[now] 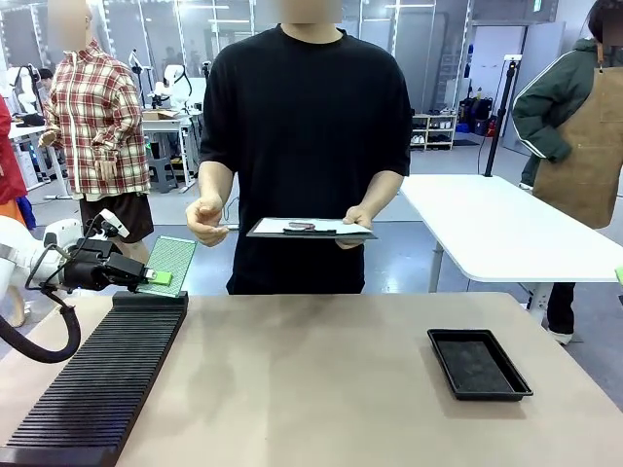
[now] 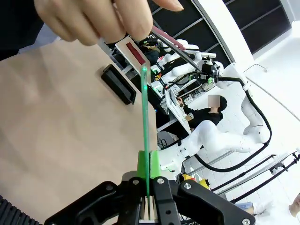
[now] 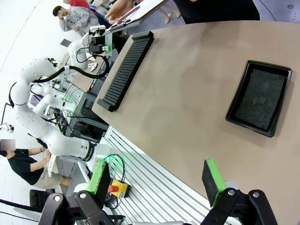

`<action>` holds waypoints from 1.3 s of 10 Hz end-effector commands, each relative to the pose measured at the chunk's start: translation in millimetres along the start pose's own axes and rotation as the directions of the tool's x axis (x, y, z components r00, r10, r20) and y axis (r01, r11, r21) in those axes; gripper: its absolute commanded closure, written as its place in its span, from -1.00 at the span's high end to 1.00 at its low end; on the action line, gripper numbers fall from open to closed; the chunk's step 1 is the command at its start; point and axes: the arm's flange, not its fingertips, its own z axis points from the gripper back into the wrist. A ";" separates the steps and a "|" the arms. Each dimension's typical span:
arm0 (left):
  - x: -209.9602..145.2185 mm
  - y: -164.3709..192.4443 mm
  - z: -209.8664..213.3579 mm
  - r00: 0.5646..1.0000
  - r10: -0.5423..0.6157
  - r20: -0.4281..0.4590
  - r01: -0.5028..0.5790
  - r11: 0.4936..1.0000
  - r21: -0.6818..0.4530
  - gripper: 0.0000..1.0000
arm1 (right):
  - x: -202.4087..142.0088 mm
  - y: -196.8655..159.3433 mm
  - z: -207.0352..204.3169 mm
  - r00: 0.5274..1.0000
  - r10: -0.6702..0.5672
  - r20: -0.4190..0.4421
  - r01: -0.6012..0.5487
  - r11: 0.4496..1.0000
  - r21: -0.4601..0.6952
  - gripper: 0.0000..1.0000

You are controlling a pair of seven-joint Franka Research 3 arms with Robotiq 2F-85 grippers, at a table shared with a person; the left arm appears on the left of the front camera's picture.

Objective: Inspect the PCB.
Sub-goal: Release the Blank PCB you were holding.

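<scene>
Between the pads (image 2: 141, 164) of the left gripper (image 2: 148, 165), the PCB (image 2: 145, 112) is pinched tight by its near edge.
From these fingers the board goes straight outward along its long axis, edge-on in the wrist view, and its far end comes near to the person's hand (image 2: 93, 21) and the clipboard (image 1: 311, 229) that the person holds. Just under the fingers is the far end of the slotted rack (image 1: 102, 379); I see no board in its slots. Farther out, well to the side, lies the black tray (image 1: 479, 363), with nothing in it. The right gripper (image 3: 157, 187) is spread wide, grasping nothing, well apart from the board, so I judge that showing it for inspection belongs to the left arm.
</scene>
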 end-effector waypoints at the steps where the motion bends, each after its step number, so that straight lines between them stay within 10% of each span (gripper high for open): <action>1: 0.0 -4.7 -0.5 1.000 0.011 0.001 -0.011 1.000 0.005 -0.95 | 0.9 0.5 0.6 1.000 0.018 0.006 -0.018 1.000 0.009 1.00; 13: 0.0 -4.7 -0.5 1.000 0.011 0.001 -0.011 1.000 0.005 -0.95 | 0.9 0.5 0.6 1.000 0.018 0.006 -0.018 1.000 0.009 1.00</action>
